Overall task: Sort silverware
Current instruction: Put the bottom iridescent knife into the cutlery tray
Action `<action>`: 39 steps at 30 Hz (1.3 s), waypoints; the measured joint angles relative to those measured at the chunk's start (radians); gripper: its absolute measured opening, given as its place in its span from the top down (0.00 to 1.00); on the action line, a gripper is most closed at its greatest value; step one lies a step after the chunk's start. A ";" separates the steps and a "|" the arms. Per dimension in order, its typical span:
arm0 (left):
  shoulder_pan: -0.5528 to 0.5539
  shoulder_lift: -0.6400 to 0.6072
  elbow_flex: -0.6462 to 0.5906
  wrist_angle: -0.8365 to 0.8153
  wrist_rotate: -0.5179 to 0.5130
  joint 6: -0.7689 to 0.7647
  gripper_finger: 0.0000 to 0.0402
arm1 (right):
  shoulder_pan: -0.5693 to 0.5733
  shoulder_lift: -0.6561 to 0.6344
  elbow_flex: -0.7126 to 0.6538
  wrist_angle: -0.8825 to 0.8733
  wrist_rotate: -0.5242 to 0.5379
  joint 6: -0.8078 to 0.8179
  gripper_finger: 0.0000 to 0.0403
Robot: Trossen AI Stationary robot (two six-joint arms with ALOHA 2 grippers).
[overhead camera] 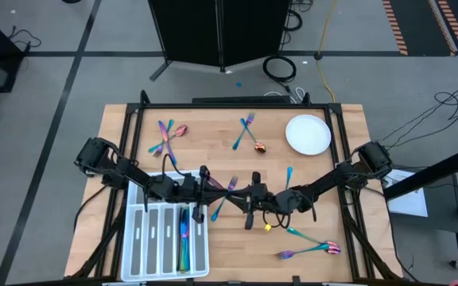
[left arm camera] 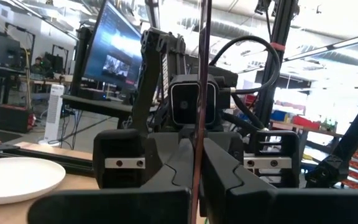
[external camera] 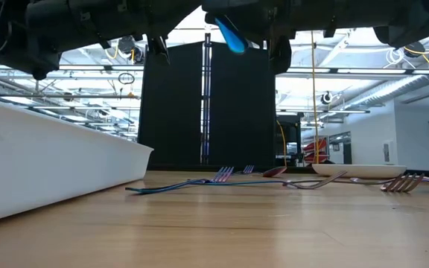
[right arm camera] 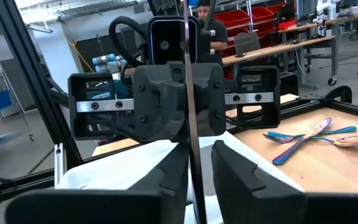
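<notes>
Over the table's middle my two grippers face each other tip to tip. A slim piece of silverware stands upright between them, seen edge-on; its kind I cannot tell. Its rounded blue lower end hangs well above the table. My left gripper is shut on it. My right gripper stands around it, slightly open, with a gap beside one finger. A rainbow fork lies flat on the wood below them. My left gripper pinches the upright piece between its two fingers, coming about level from the table's left, fingers across it. The piece is lifted clear and hangs upright. My right gripper: one finger lies close against the piece; whether it touches I cannot tell.
A white compartmented tray at the near left holds a few pieces. A round white plate sits far right. Loose silverware lies far left, far middle, right of centre and near right.
</notes>
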 joint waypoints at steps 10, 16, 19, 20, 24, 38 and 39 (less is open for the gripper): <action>0.008 -0.123 -0.002 -0.201 -0.013 -0.082 0.98 | 0.000 -0.024 0.000 -0.012 0.004 -0.109 0.70; 0.011 -0.282 -0.001 -0.464 -0.015 -0.209 0.98 | 0.000 -0.050 0.001 -0.054 0.018 -0.146 0.64; 0.013 -0.364 -0.001 -0.616 -0.016 -0.334 0.98 | 0.007 -0.068 0.001 -0.114 0.024 -0.149 0.63; 0.013 -0.393 -0.001 -0.671 -0.016 -0.377 0.98 | 0.009 -0.074 0.001 -0.137 0.024 -0.148 0.63; 0.012 -0.480 -0.001 -0.887 -0.015 -0.543 0.98 | 0.020 -0.081 0.001 -0.184 0.024 -0.136 0.63; -0.109 -0.530 -0.001 -1.258 0.043 -1.120 0.98 | 0.066 -0.094 0.001 -0.211 0.023 -0.188 0.63; -0.123 -0.536 -0.001 -1.282 0.042 -1.134 0.98 | 0.069 -0.100 0.001 -0.216 0.024 -0.189 0.63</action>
